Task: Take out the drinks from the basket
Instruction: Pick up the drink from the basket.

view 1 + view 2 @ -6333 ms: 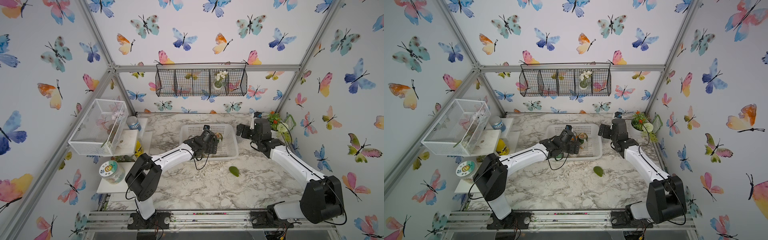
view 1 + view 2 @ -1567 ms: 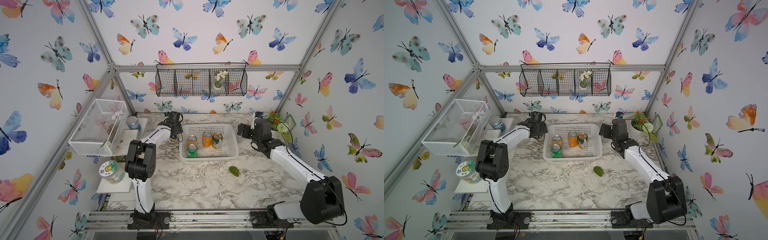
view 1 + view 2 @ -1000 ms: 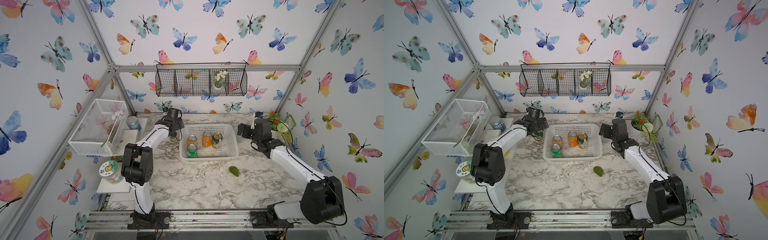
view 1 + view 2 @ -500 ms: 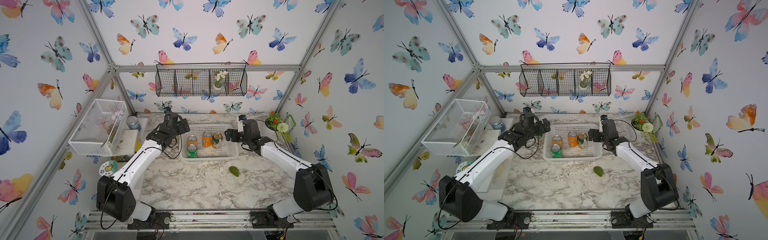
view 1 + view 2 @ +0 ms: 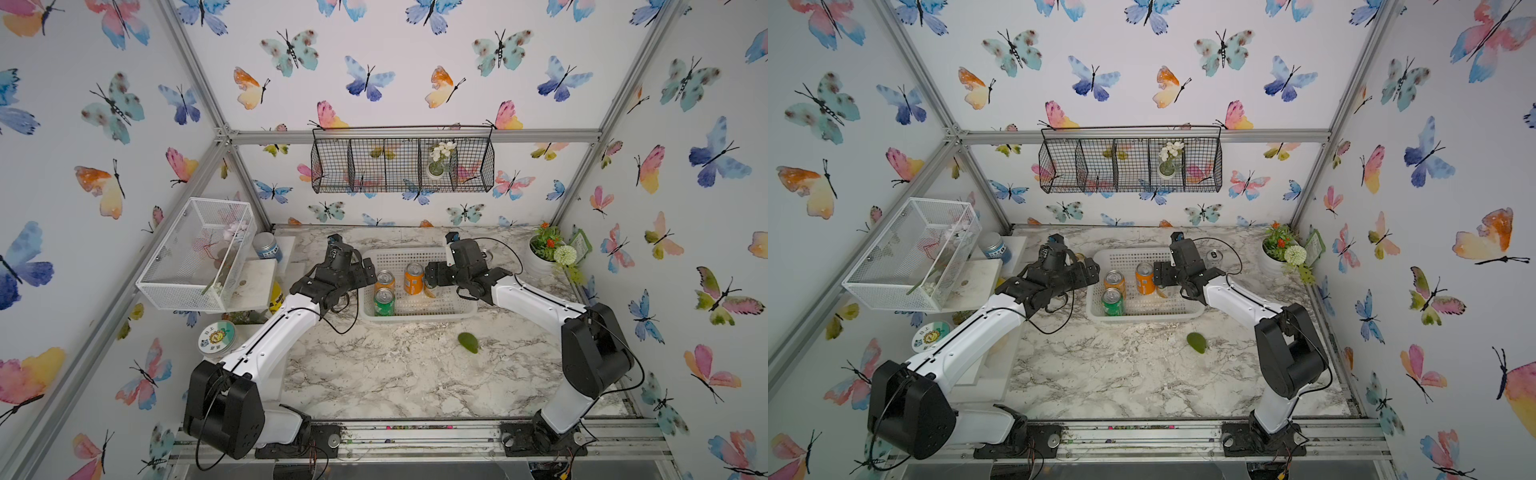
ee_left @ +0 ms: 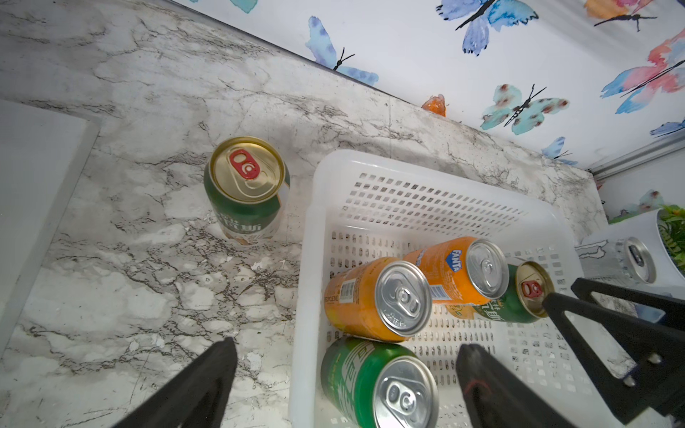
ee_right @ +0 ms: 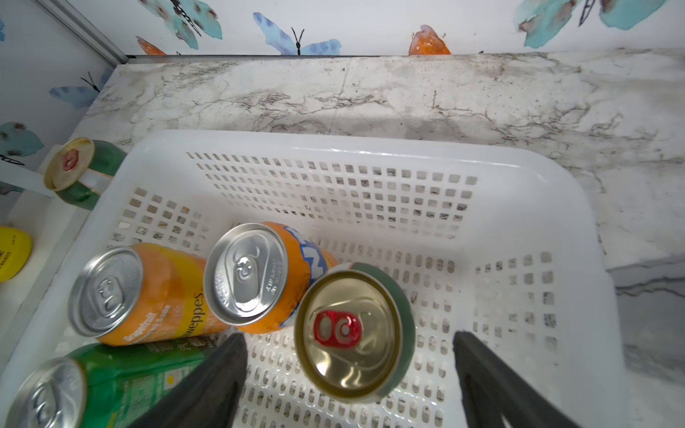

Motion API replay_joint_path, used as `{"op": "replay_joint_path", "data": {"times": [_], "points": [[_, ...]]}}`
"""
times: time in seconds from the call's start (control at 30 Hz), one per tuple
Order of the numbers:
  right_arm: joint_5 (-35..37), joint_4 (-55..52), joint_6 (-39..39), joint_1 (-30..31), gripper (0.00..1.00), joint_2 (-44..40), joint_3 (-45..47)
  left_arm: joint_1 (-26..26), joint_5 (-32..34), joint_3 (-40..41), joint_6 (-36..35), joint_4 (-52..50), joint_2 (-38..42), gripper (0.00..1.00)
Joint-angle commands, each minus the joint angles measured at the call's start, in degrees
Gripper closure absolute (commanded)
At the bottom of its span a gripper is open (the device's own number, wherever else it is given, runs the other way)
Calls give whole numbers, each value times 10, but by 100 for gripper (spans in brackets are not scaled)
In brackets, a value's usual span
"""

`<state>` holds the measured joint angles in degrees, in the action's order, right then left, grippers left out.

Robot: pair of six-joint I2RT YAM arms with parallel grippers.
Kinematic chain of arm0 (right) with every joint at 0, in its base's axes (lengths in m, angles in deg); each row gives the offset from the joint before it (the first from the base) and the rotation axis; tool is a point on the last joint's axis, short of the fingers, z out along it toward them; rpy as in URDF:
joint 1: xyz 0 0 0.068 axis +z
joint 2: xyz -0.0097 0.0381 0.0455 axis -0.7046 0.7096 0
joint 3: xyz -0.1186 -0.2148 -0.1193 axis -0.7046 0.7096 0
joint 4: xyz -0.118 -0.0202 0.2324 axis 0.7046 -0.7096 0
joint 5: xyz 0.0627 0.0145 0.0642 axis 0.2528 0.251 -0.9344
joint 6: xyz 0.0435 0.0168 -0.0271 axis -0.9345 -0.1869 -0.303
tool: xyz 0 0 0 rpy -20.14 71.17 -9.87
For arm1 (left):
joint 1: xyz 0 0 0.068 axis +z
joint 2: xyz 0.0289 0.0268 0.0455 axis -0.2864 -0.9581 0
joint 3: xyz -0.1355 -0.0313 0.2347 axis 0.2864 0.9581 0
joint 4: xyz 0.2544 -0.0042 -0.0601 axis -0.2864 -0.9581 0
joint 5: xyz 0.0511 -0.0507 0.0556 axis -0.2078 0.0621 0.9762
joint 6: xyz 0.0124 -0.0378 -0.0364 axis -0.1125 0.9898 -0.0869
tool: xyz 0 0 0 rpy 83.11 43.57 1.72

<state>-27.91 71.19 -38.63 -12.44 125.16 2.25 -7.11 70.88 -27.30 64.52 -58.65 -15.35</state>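
Whereas the right pincer (image 7: 348, 339) stood outside the basket (image 7: 333, 148) a second ago, it now hangs inside it. Its jaws stand apart, one on either side of the gold-topped dark green can (image 7: 350, 370), with gaps on both sides: no grip yet. The orange cans (image 7: 244, 274) and the bright green can (image 7: 111, 385) stand just beyond one finger. The left pincer (image 6: 348, 348), jaws wide and empty, has returned over the basket edge. Ahead of it, a second dark green can (image 6: 246, 185) stands on the marble. Four drinks evidently remain inside.

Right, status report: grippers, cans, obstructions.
Left gripper open near bright green metal can. Right gripper open around gold-topped dark green can. Four cans in white perforated basket. Orange can crowds it.
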Motion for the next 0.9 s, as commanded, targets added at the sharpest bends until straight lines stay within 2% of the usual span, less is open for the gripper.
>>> {"op": "replay_joint_path", "data": {"times": [0.0, 0.5, 0.87], "points": [[38, -19, -8, 4, 10, 9, -14, -2, -13, 4, -5, 7, 13, 1], [27, 10, -16, 8, 11, 36, -18, -2, -17, 6, -8, 8, 16, 1], [56, 5, -10, 14, 13, 68, -35, -2, -18, 8, -8, 10, 15, 1]]}}
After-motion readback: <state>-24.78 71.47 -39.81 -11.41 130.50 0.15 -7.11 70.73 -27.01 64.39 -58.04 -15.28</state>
